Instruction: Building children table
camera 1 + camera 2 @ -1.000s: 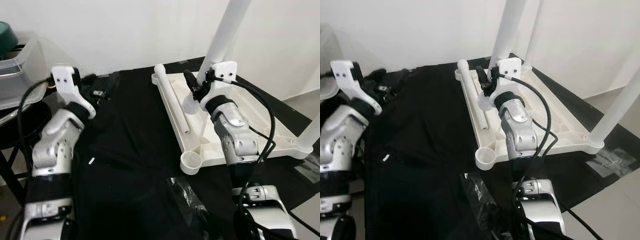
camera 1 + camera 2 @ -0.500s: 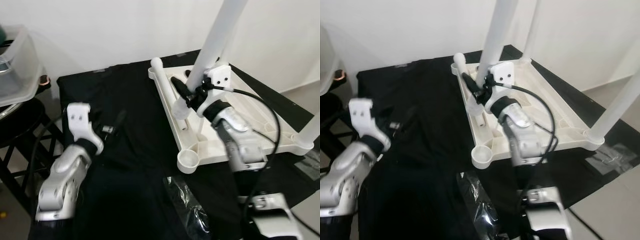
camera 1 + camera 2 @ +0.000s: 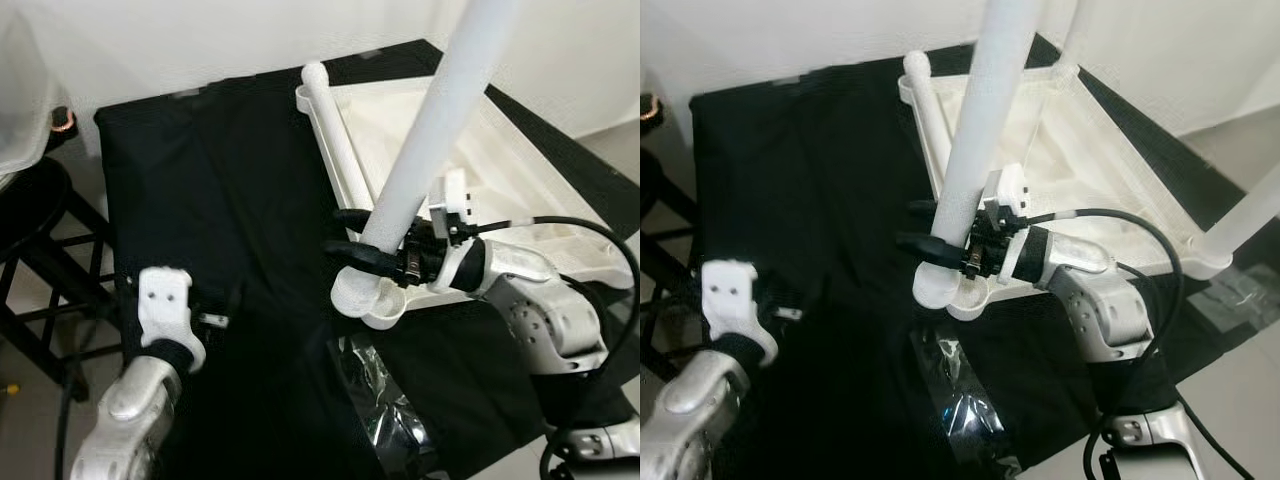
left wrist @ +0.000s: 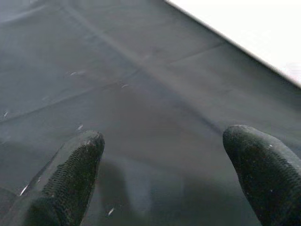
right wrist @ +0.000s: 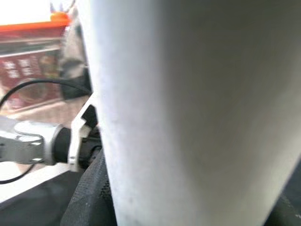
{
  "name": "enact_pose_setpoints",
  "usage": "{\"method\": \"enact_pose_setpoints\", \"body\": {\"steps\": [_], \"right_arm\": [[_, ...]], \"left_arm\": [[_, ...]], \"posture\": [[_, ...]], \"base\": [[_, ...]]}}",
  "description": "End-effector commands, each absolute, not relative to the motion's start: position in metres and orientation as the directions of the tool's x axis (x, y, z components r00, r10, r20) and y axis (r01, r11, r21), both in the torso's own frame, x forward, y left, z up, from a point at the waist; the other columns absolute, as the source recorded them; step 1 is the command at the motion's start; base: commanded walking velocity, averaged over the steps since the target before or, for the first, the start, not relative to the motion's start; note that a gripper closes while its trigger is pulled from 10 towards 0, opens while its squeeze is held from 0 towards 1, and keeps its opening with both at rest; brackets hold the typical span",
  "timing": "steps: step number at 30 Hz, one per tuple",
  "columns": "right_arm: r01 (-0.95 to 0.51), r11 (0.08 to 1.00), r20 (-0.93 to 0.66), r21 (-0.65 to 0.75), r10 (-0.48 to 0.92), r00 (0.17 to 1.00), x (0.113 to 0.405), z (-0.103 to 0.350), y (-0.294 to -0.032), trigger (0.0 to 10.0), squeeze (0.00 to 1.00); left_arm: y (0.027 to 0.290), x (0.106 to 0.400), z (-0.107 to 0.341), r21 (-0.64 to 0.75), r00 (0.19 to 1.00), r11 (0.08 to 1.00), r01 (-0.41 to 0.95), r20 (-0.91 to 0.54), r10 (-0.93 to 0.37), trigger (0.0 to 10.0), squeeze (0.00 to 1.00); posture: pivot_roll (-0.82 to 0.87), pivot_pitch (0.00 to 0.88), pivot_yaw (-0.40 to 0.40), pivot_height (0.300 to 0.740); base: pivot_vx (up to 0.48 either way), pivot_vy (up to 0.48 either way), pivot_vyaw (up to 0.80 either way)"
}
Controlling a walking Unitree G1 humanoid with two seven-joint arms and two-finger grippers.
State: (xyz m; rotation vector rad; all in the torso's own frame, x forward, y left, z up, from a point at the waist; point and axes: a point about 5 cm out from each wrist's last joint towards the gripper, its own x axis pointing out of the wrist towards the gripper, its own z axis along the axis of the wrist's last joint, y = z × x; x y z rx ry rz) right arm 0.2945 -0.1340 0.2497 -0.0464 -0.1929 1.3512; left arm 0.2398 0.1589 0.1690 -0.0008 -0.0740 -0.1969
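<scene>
Gripping the white table leg (image 3: 430, 150) low down, your right gripper (image 3: 345, 235) with fingers closed around it, leg held tilted by the near corner socket of the upturned white tabletop (image 3: 400, 140) on black cloth (image 3: 230, 200), your left gripper (image 4: 164, 183) spread wide, holding nothing, over the cloth.

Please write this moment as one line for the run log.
right gripper: fingers around white table leg, by corner socket | left gripper: open, idle over black cloth | tabletop: upside down
</scene>
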Motion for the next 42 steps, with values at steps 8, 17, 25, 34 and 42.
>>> {"method": "enact_pose_setpoints", "body": {"steps": [8,17,25,34,42], "right_arm": [[-0.974,0.030,-0.016,-0.223,0.999,0.034,0.295,0.257,-0.134,10.0,0.00],[-0.960,-0.073,-0.096,-0.270,0.994,-0.049,0.294,0.272,-0.142,10.0,0.00],[-0.952,-0.165,-0.175,-0.256,0.977,-0.123,0.288,0.271,-0.150,10.0,0.00],[-0.932,-0.161,-0.252,-0.325,0.964,-0.078,0.301,0.272,-0.153,10.0,0.00],[-0.931,-0.168,-0.235,-0.324,0.968,-0.093,0.310,0.277,-0.150,10.0,0.00]], "left_arm": [[0.159,0.224,0.169,0.056,0.971,0.974,0.220,0.078,-0.224,10.0,0.00],[0.158,0.217,0.170,0.035,0.967,0.971,0.237,0.089,-0.239,10.0,0.00],[0.157,0.214,0.172,0.028,0.965,0.970,0.240,0.101,-0.242,10.0,0.00],[0.157,0.214,0.174,0.031,0.964,0.970,0.239,0.112,-0.241,10.0,0.00],[0.157,0.216,0.176,0.032,0.965,0.972,0.233,0.121,-0.235,10.0,0.00]], "posture": [[0.01,0.346,0.029,0.740],[0.01,0.347,0.036,0.740],[0.01,0.340,0.031,0.740],[0.01,0.332,0.026,0.740],[0.02,0.340,0.024,0.740]], "base": [[0.000,0.000,0.00],[0.000,0.000,0.00],[0.000,0.000,0.00],[0.000,0.000,0.00],[0.000,0.000,0.00]]}}
